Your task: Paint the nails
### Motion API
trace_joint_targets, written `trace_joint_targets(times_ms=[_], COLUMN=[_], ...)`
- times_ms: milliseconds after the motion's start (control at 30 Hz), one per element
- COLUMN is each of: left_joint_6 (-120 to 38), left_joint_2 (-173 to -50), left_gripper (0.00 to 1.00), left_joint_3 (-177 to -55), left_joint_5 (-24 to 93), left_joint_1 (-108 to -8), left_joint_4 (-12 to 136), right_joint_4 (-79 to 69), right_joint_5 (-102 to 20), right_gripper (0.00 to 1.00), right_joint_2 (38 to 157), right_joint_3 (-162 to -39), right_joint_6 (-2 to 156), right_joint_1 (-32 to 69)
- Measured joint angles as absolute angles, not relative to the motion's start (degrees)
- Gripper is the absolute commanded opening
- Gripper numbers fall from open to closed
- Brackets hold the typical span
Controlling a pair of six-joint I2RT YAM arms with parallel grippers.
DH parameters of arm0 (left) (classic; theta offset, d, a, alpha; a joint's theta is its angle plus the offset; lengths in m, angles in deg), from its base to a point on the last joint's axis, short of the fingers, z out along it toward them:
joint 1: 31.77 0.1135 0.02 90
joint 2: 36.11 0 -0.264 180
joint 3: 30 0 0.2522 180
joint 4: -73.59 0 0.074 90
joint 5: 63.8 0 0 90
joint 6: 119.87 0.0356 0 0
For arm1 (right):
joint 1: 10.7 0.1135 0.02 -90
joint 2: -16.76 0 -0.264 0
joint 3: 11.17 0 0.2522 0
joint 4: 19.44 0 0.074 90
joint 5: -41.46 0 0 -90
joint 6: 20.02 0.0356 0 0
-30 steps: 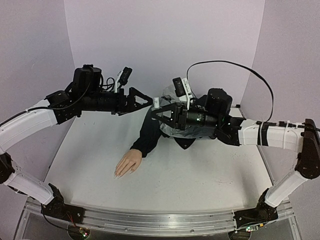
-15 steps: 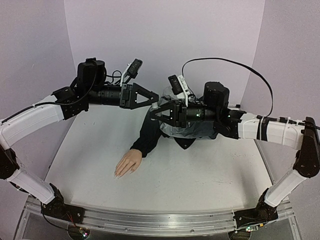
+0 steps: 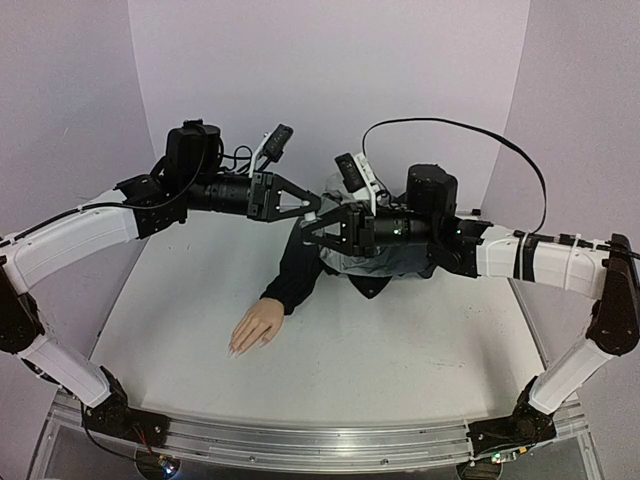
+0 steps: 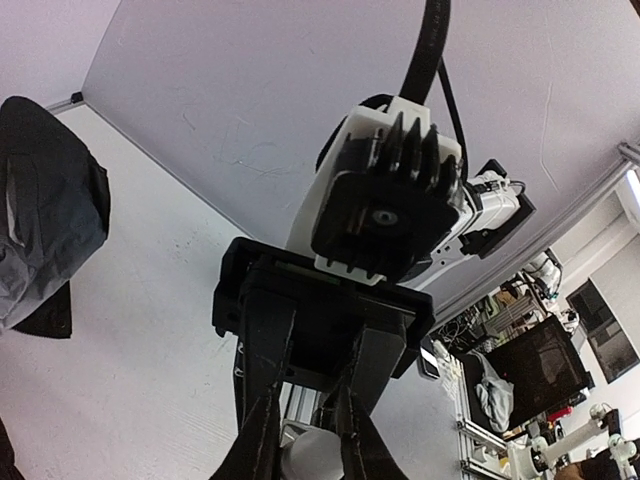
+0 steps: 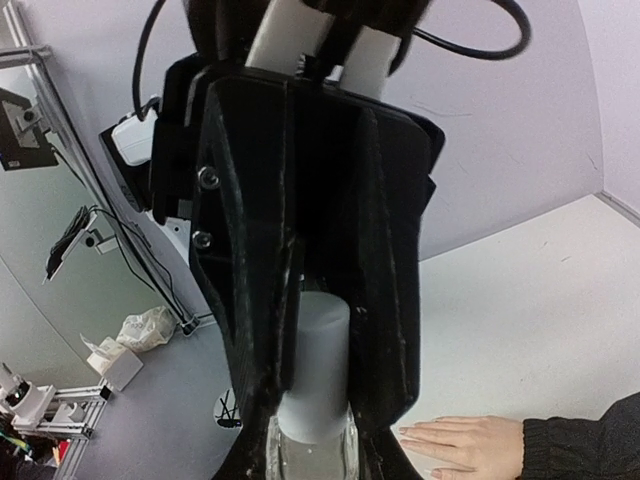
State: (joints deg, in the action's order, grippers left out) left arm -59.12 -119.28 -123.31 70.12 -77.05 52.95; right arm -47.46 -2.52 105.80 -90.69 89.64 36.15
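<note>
Smooth white shells (image 3: 60,245) cover both arms between chunky black motor joints (image 3: 190,150). The black triangular left pincer (image 3: 316,204) and right pincer (image 3: 305,228) match; silver screws (image 5: 205,178) stud the plastic, and a thin black cable (image 3: 450,121) loops overhead.

Support: white table (image 3: 420,370), matt top, faint scuffs seen in the wrist views.
Near edge: aluminium rail (image 3: 320,447) across the full width; two black arm bases (image 3: 108,408) stand at its left and right ends.
Item on top, centre-left: flesh-coloured mannequin hand (image 3: 256,327), palm down, flat on the surface, fingers pointing to the near-left.
Nails (image 3: 233,350): pale tips resting at the surface; too small to judge their finish.
Sleeve (image 3: 296,268): dark, running from the wrist toward the rear.
Rear centre: grey and dark cloth bundle (image 3: 385,265), joined by the sleeve, partly hidden.
</note>
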Motion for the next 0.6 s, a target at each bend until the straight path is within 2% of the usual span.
trace_joint_targets(times_ms=[100, 300, 467, 600], left_joint_6=[-57.6, -55.8, -58.4, -62.6], left_joint_2=[-119.3, -119.5, -123.0, -126.4], left_gripper=[0.00, 0.00, 0.00, 0.00], left_joint_3=[-123.3, -123.8, -130.8, -134.5], left_joint_5=[68.0, 56.7, 38.4, 29.1], left_joint_1=[-77.0, -77.8, -79.8, -79.3], left_joint_4=[52.9, 50.1, 39.9, 35.7], right_joint_4=[-46.7, -44.3, -42.6, -46.2], right_joint_5=[-4.6, -15.3, -41.4, -62.0], right_gripper=[0.00, 0.00, 0.00, 0.00], right_joint_2=[105.8, 105.8, 108.7, 115.8], right_joint_3=[-90.7, -90.7, -92.8, -97.1], right_joint_6=[90.0, 85.6, 77.3, 68.8], right_joint_1=[36.1, 36.8, 41.4, 45.5])
